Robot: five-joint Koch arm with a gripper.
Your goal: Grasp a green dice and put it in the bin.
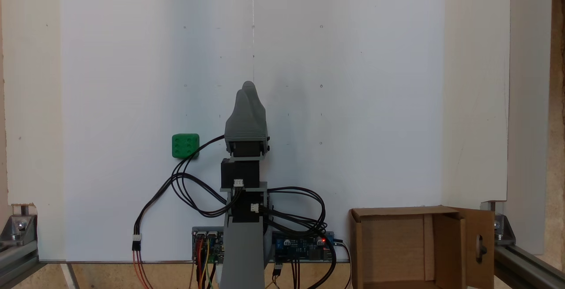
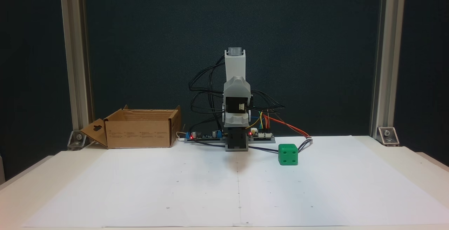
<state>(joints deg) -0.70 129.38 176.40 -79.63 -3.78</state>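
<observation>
Dice (image 1: 185,145) sits on white paper (image 1: 353,103) covering the worktop (image 1: 476,81), left of the arm in the top-down fixed view, right of it in the front fixed view (image 2: 288,154). It lies flat, a four-pip face toward the front camera. Black cable (image 1: 194,152) runs just beside it in the top-down view; contact unclear.

Pincer (image 1: 248,87) is folded in over the arm's base, grey tips pointing away from the base along the paper's centre line. Tips lie together with one overlapping the other, no gap seen between them, nothing held; looks closed. In the front view the pincer itself is seen in front of the arm's body (image 2: 236,100).

Dice and pincer are apart, not touching.

Bin (image 1: 397,249) stands at the worktop edge beside the base, bottom right in the top-down view, left in the front view (image 2: 140,131). Flaps open, slotted flap (image 2: 94,131) angled outward. Inside looks bare cardboard.

Circuit boards (image 1: 304,245) with red lights sit at the base.
</observation>
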